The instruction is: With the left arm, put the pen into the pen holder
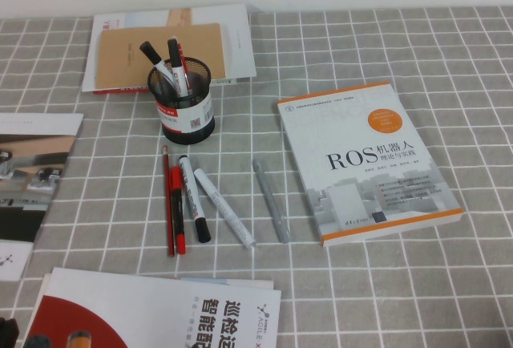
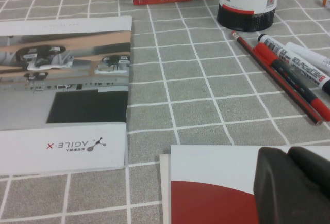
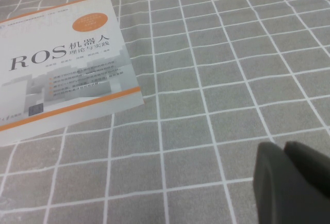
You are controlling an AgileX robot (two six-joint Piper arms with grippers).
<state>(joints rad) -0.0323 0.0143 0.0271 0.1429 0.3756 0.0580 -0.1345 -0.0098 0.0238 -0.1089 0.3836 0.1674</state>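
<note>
Pen holder [image 1: 186, 101] (black mesh) containing two markers [image 1: 171, 66]; the pen [image 1: 194, 198] lies flat on the tabletop [image 1: 385, 284] just before it. Left hand [image 2: 296, 182], closed and empty, hovers over a booklet [image 2: 206, 193]; right hand [image 3: 291, 180], fingers together, near a book [image 3: 62, 64].

Checked tablecloth [image 1: 401, 284]: pens [image 1: 192, 196], holder [image 1: 183, 95], books [image 1: 365, 159].

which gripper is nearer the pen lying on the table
Left. The left gripper, shut, sits over the booklet short of the pen. The right gripper is to the right of the ROS book, farther from the pen.
</note>
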